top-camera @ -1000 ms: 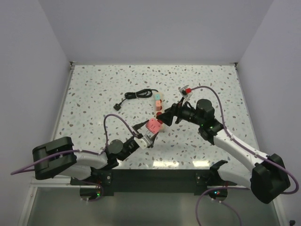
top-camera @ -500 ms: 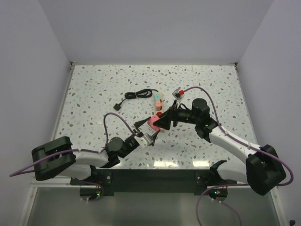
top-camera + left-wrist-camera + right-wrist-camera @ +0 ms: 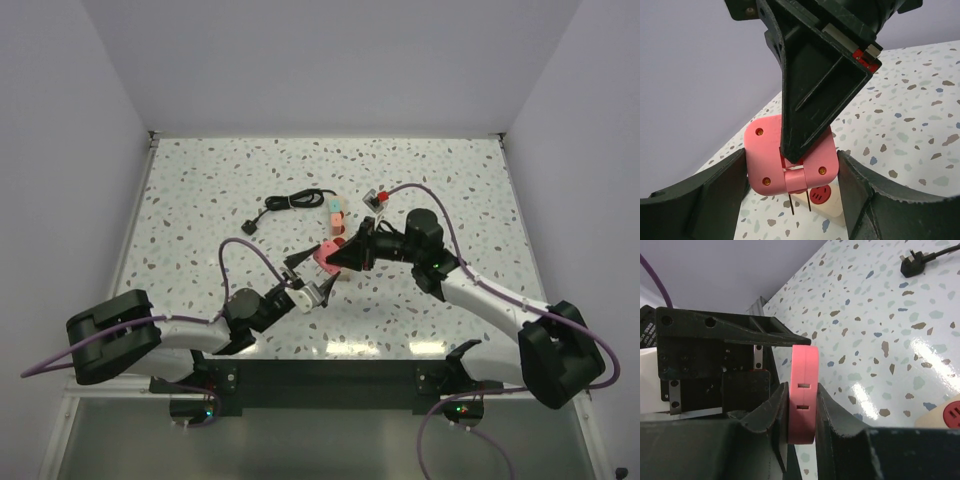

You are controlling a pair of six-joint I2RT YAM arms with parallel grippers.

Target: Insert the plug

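Speckled table (image 3: 200, 200), coiled black cable (image 3: 295, 201), socket strip (image 3: 336, 216) near its middle

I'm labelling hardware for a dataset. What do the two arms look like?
Both the left arm and right arm have white links, black joints and angular black jaws. A purple cable loops beside each; the right wrist carries a small red-and-white connector.
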